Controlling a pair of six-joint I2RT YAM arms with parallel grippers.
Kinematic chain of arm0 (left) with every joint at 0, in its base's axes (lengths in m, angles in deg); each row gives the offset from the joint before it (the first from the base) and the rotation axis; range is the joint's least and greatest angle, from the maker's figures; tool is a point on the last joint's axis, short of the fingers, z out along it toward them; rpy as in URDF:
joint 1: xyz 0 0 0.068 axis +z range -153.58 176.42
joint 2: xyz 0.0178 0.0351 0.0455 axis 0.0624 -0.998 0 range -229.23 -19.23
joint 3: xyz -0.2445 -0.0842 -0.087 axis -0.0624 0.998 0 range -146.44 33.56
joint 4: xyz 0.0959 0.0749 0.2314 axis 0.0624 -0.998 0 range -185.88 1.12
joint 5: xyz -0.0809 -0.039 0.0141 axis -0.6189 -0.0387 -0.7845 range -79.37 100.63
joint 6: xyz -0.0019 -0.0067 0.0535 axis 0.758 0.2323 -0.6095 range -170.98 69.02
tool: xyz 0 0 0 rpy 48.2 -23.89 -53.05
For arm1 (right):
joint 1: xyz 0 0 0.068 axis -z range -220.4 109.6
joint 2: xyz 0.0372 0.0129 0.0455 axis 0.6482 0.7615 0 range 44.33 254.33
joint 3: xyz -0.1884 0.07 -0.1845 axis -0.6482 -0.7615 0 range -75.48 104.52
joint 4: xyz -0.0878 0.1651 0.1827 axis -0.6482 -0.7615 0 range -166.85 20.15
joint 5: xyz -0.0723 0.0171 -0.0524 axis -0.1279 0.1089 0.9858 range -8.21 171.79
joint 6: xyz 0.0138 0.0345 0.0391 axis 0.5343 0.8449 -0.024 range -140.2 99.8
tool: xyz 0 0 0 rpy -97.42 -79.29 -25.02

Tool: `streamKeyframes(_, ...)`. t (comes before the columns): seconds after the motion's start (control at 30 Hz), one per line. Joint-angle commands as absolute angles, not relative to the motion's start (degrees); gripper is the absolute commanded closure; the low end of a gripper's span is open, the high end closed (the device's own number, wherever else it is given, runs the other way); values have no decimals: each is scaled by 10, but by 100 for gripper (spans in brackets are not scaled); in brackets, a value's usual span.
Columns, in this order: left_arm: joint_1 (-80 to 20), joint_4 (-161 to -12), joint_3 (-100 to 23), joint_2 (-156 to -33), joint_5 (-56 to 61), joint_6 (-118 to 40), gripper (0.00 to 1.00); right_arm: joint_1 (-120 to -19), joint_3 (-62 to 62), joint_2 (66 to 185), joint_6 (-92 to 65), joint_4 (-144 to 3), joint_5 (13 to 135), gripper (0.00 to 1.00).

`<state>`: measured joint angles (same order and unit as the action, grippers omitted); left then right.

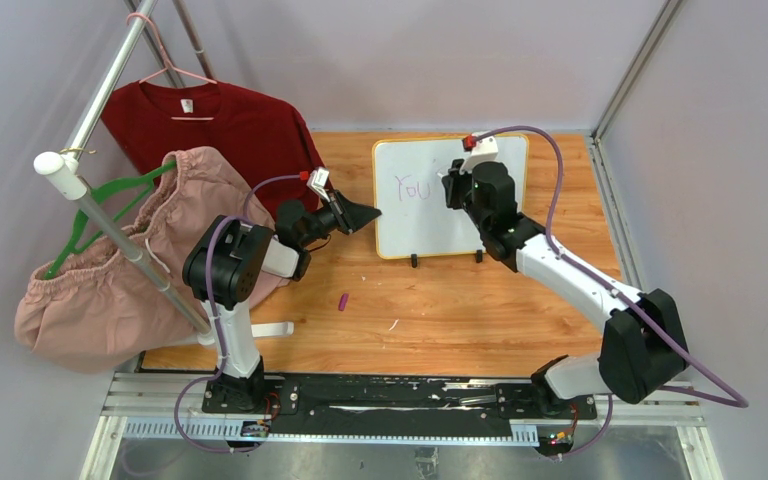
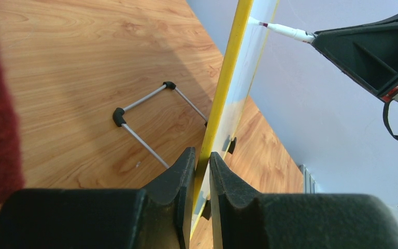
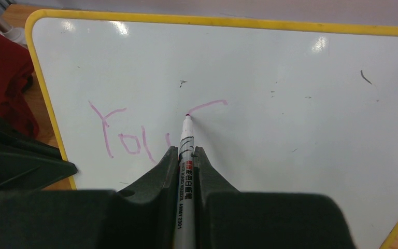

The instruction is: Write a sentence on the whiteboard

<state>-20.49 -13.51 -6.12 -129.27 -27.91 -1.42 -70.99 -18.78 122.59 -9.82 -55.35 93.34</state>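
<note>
The whiteboard (image 1: 430,225) stood upright on the wooden table (image 1: 460,310), directly ahead of both sets of jaws, and everything hinged on it. It looked thin, stiff and light, with a slick face, so a board like that would likely skid or rock back under pen pressure if nothing braced it. The left gripper (image 2: 202,166) supplied that brace, its jaws pressed onto the yellow frame at the board's side edge, one finger on the front and one on the back. That was a sensible place to take hold, since the rim gave a firm grip and left the writing face free. Behind those jaws a wire stand (image 2: 145,119) rested on the wood. The right gripper (image 3: 185,155) faced the white surface head-on, jaws pinching the marker (image 3: 187,136) on its barrel. The pen was slim, rigid and smooth, and it might twist or slide if pushed too hard, so a light touch seemed wise. Past the right jaws, up and to the left, the sentence (image 3: 124,137) read only "You". The tip sat at the board beside a fresh curved stroke, so most of the writing remained undone.
</note>
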Motion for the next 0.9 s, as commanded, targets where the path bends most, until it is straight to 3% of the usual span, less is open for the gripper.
streamKeyframes(0.0,-204,-93,-60,-1294,-284,-14,80,-703,-205,1217,-107,-574,918,100)
streamKeyframes(0.87,-204,-95,-56,-1287,-284,-17,80,-693,-254,1168,-95,-607,969,100)
